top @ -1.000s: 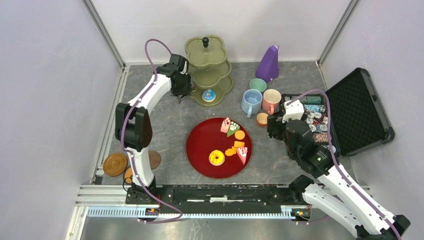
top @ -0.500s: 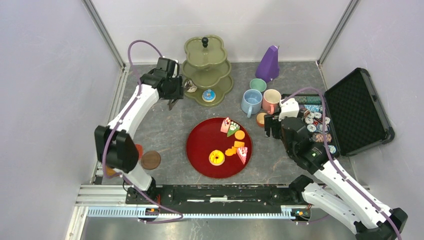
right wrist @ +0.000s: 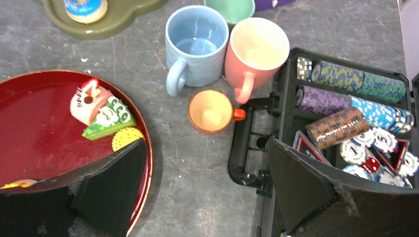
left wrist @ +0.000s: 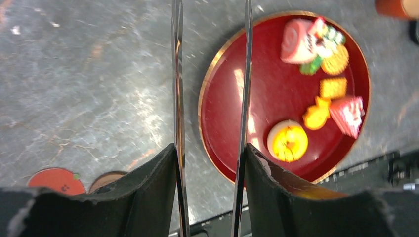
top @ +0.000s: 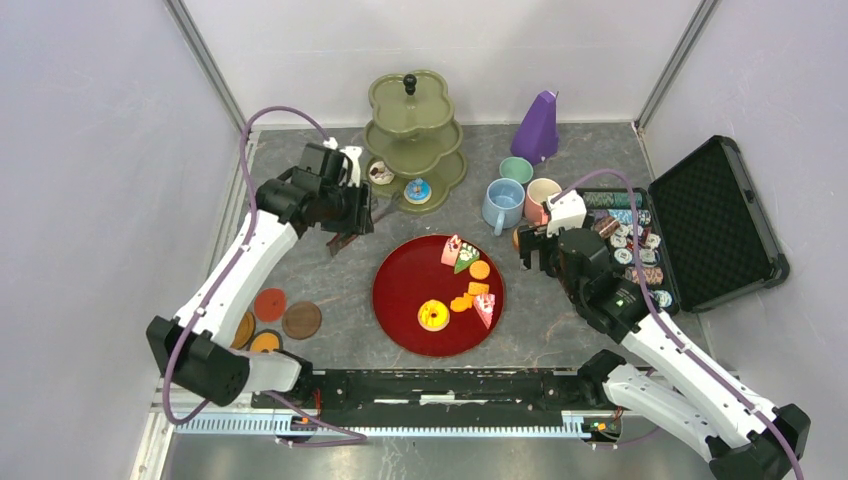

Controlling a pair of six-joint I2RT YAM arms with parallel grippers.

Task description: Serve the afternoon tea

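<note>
From above, the left gripper (top: 345,232) has left the green stand (top: 410,150), where a brown donut (top: 380,172) now sits served, and in its own view it hangs part open, holding metal tongs over the grey table between the stand and the red tray (left wrist: 207,98), while the right gripper (right wrist: 202,148) waits wide open and empty just near the small orange cup (right wrist: 211,111).

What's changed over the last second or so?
The left gripper drew back from the green stand toward the red tray, part open and holding metal tongs; a brown donut now shows on the stand's bottom tier. The right gripper, open, edged toward the small orange cup. Tray treats and mugs stayed put.
</note>
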